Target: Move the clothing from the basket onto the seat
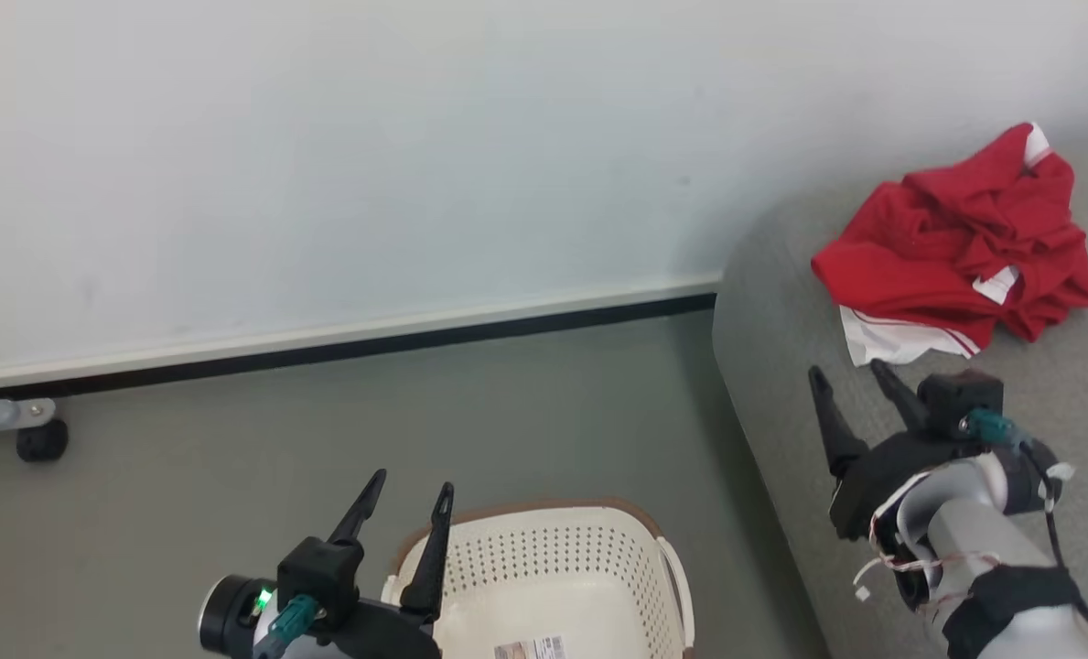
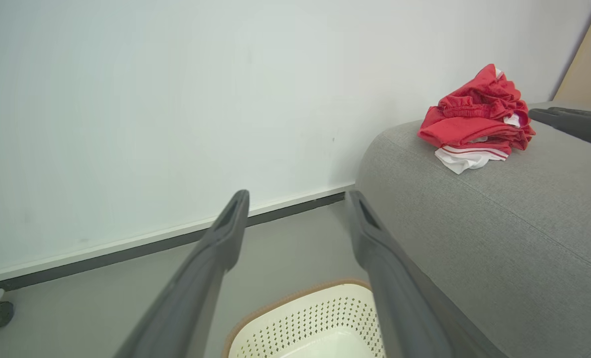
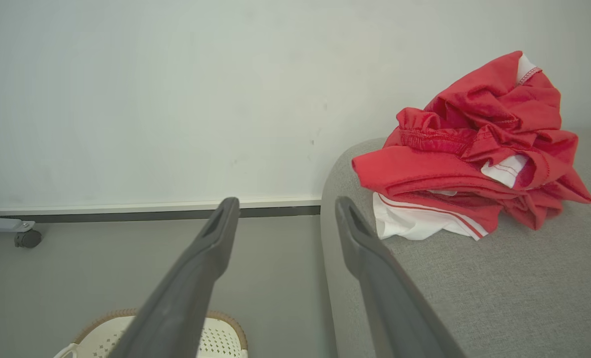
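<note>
- R gripper (image 1: 845, 369): fingers spread wide, nothing between them. It hovers over the seat (image 1: 1079, 412), tips aimed at the clothing (image 1: 955, 247) but stopping just short of it, apart from the fabric.
- L gripper (image 1: 413, 480): also spread wide and holding nothing, poised above the far-left rim of the basket (image 1: 553, 558).
- Clothing: one crumpled red heap lying on the seat near its rounded end by the wall, with a white band and thin red-striped trim sticking out at the front edge. An elastic waistband fold shows in the R wrist view (image 3: 469, 154); I can't tell how many garments are in the heap.
- Why there, prob.: that end of the seat is the part nearest the basket, so it's the shortest carry. With both grippers unloaded, the drop looks done.
- Seat: grey woven fabric; a seam runs across it in the L wrist view (image 2: 524, 219).
- Basket: on the floor beside the seat. No red fabric on the part of its floor in view (the near part is cut off by the frame, so not fully checkable).
- Labels: barcode sticker (image 1: 530, 648) on the basket floor, print too small to read. No legible brand on the clothing.
- Further out: pale wall, dark skirting, and a castor wheel (image 1: 42, 441) at far left.
</note>
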Motion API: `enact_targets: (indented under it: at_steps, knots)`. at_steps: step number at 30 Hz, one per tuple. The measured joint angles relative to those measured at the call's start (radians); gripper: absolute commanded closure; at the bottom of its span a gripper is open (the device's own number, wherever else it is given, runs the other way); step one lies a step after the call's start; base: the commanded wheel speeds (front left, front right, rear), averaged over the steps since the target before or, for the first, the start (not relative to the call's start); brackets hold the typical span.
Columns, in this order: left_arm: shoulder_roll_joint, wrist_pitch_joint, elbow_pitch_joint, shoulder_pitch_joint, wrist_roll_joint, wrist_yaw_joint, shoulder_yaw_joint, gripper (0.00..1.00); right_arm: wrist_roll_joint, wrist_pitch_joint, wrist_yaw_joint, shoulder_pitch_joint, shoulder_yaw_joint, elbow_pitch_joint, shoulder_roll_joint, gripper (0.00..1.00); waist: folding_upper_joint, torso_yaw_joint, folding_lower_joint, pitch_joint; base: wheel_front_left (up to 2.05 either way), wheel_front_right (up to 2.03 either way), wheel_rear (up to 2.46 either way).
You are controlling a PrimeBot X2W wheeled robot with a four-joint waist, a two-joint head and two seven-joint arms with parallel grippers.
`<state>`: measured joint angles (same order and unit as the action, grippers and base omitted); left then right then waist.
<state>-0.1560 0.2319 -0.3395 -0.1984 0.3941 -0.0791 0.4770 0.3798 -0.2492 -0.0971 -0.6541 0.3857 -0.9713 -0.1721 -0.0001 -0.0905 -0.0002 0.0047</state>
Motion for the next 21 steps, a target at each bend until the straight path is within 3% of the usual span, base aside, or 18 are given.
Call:
enact_targets:
  at_steps: [10,21]
  knots:
    - [-0.014,0.008,0.025,0.073,0.017,-0.02,-0.051,0.0,0.002,0.0,0.047,0.219,-0.035,0.245,0.005,0.0,0.0,0.043,0.0,-0.068,0.0,0.0,0.0]
    - [-0.019,0.012,0.06,0.148,0.01,-0.037,-0.1,0.0,-0.006,0.0,0.122,0.463,-0.06,0.557,0.0,0.0,0.0001,0.072,0.0002,-0.087,0.0,0.0,0.0]
